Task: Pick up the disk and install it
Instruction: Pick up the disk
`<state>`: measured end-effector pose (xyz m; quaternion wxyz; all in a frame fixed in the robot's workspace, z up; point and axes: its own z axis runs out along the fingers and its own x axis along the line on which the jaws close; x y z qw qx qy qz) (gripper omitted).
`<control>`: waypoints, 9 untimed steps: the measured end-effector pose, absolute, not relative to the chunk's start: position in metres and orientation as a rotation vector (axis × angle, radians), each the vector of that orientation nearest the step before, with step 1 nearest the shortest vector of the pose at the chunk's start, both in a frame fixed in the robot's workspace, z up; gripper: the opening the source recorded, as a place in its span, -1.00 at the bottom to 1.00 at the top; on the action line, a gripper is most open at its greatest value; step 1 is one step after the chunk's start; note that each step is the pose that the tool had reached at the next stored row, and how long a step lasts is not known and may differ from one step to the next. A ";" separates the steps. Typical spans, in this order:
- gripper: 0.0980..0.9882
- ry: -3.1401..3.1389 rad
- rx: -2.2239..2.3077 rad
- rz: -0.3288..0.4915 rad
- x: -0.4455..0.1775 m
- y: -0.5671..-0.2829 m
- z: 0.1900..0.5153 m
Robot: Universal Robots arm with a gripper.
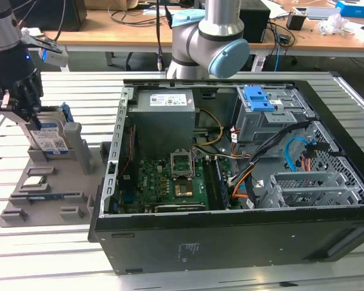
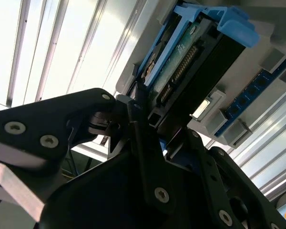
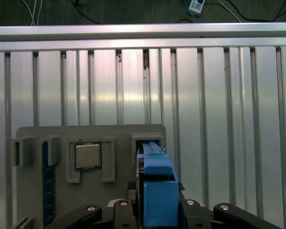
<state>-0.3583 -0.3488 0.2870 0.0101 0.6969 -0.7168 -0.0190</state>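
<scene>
The disk (image 1: 48, 138) stands on edge in a slot of the grey holder (image 1: 79, 151) at the exterior view's left, its white-and-blue label facing out and its blue carrier around it. My gripper (image 1: 23, 112) hangs over the disk's end, with its dark fingers (image 2: 131, 112) pressed against both sides. In the second wrist view the disk (image 2: 190, 62) shows its connector edge and blue frame just past the gripper (image 2: 152, 119). In the first wrist view the blue carrier (image 3: 158, 191) rises between the finger links, with the gripper (image 3: 157, 212) clamped around it.
An open black computer case (image 1: 230, 242) lies at the exterior view's right. It holds a grey power-supply box (image 1: 164, 112), a motherboard and a blue drive-bay latch (image 1: 258, 97). A processor chip (image 3: 88, 155) sits in the holder. The arm's base (image 1: 209, 42) stands behind the case on the slatted metal table (image 3: 219, 119).
</scene>
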 end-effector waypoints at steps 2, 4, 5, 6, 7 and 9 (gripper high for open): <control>-0.40 -2.238 2.176 -0.059 -0.358 -0.349 0.290; -0.40 -2.238 2.175 -0.059 -0.358 -0.349 0.293; -0.40 -2.238 2.175 -0.059 -0.358 -0.348 0.294; -0.40 -2.238 2.175 -0.059 -0.358 -0.348 0.295; -0.40 -2.238 2.175 -0.059 -0.358 -0.348 0.296; -0.40 -2.238 2.175 -0.059 -0.358 -0.348 0.299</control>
